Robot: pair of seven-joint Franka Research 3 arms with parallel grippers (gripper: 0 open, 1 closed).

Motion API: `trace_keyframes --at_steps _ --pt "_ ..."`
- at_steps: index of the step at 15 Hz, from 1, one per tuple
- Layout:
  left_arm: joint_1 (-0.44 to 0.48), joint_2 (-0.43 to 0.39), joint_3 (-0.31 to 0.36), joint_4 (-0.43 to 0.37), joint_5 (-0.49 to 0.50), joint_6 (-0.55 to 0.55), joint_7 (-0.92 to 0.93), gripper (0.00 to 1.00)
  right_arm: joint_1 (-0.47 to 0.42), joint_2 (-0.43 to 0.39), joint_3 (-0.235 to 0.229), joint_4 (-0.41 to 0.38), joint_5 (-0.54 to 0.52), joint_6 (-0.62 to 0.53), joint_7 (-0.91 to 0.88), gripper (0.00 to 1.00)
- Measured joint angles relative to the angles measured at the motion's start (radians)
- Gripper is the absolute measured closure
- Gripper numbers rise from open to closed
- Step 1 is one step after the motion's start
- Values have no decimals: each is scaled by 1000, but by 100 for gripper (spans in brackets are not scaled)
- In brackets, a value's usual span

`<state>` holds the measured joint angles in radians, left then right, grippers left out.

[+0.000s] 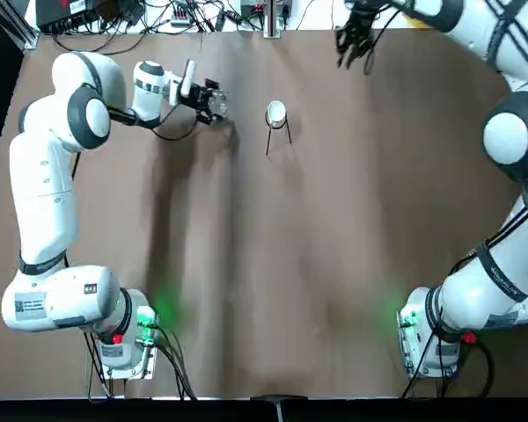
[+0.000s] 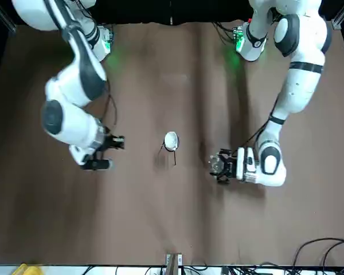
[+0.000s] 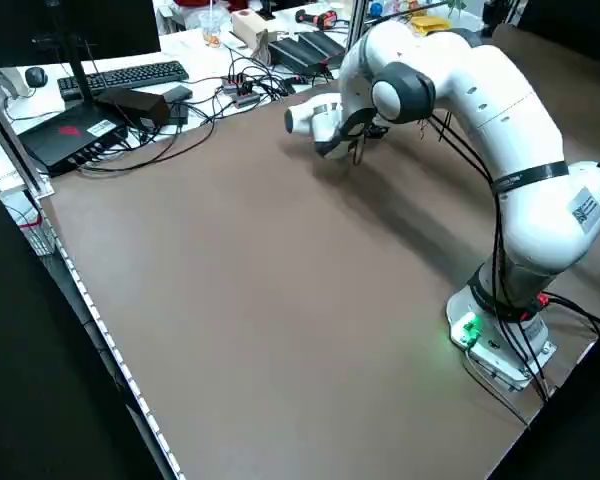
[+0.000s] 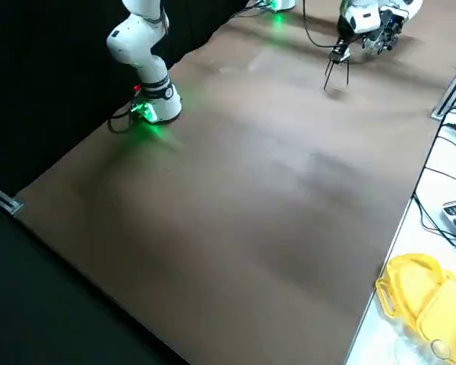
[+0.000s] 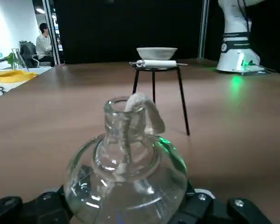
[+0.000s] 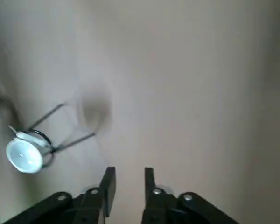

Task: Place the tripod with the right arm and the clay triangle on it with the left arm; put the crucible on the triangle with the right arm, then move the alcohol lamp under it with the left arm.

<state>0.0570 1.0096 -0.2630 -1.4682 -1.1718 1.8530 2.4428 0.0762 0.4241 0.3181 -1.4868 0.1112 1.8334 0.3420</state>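
Note:
The black wire tripod (image 1: 278,132) stands at the far middle of the table. On its ring lies the clay triangle (image 5: 157,63), and the white crucible (image 1: 275,112) sits on top of that. Left of the tripod, my left gripper (image 1: 213,102) is shut on the round body of the clear glass alcohol lamp (image 5: 126,171), which is low over the table and a short way from the tripod's legs. The lamp's white wick hangs over its neck. My right gripper (image 1: 354,42) is up by the far edge, right of the tripod, open by a narrow gap and holding nothing (image 6: 127,179).
Cables and electronics (image 1: 172,13) line the far edge of the table. A yellow object (image 4: 416,293) lies on the bench past that edge. Both arm bases (image 1: 128,330) (image 1: 427,330) stand at the near edge. A person (image 5: 44,41) sits far off in the room.

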Motion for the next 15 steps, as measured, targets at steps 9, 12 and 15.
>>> trace_keyframes --at_steps 9,12,15 --pt "-202 2 2 -6 -203 141 78 20 -162 -247 -3 4 -135 -288 -257 67" --pt "-212 5 4 -9 -212 153 80 21 -245 -301 -3 3 -135 -343 -355 66" --pt "-215 10 4 -12 -213 169 80 21 -265 -325 -2 3 -135 -400 -374 50"
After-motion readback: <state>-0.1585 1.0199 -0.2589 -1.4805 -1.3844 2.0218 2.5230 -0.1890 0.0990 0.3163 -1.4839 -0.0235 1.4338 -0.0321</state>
